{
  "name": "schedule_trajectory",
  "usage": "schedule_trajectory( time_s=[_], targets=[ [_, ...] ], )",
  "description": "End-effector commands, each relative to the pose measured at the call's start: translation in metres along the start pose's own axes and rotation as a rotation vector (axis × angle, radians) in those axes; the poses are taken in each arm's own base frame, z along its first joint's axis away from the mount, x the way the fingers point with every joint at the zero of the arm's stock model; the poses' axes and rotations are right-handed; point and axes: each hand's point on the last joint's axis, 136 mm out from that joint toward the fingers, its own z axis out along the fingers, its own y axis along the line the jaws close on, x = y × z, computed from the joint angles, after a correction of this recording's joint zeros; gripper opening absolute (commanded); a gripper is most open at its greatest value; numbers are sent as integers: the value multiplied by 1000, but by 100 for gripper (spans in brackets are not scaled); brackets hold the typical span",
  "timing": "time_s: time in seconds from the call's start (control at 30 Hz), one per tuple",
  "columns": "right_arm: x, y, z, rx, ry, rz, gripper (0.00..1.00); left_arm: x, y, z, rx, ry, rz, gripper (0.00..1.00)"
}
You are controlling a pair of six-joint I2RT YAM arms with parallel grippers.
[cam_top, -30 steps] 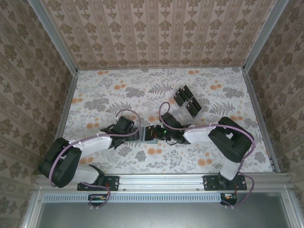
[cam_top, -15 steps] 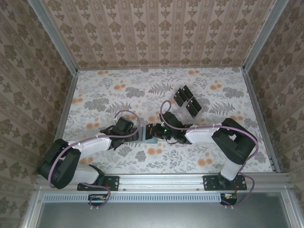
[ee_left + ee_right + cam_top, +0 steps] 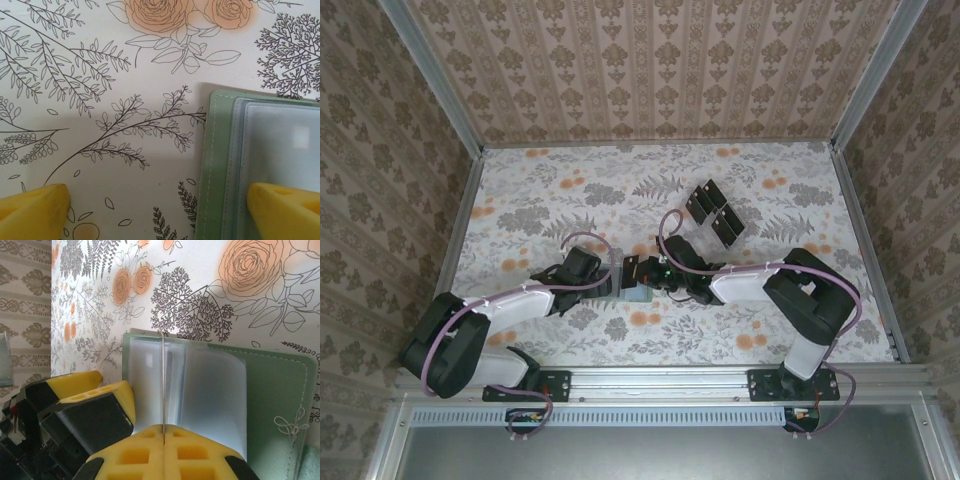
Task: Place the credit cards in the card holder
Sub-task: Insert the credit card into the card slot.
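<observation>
Right claw (image 3: 163, 432) is pinched tight on a thin leaf (image 3: 163, 380) standing edge-on in the open holder (image 3: 280, 390); card or sleeve, I cannot tell. Left claw (image 3: 160, 207) gapes wide, one fingertip (image 3: 285, 212) over the holder's clear sleeve, the other over the table (image 3: 100, 60). The holder lies mid-table between both claws. Black cards (image 3: 716, 212) sit well apart, farther back.

No text, label, brand or number can be read on the card holder (image 3: 280, 390), credit cards (image 3: 715, 212) or floral surface (image 3: 125, 75).
</observation>
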Motion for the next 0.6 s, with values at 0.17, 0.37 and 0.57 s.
schedule_trajectory(
  time_s=[0.17, 0.37, 0.57],
  targets=[
    [8, -9, 7, -17, 2, 35, 0, 22, 20, 3, -70, 64, 6, 100],
    [12, -11, 10, -27, 2, 49, 0, 22, 20, 3, -69, 64, 8, 100],
    [12, -9, 9, -41, -5, 51, 0, 22, 19, 3, -68, 64, 8, 100]
  ],
)
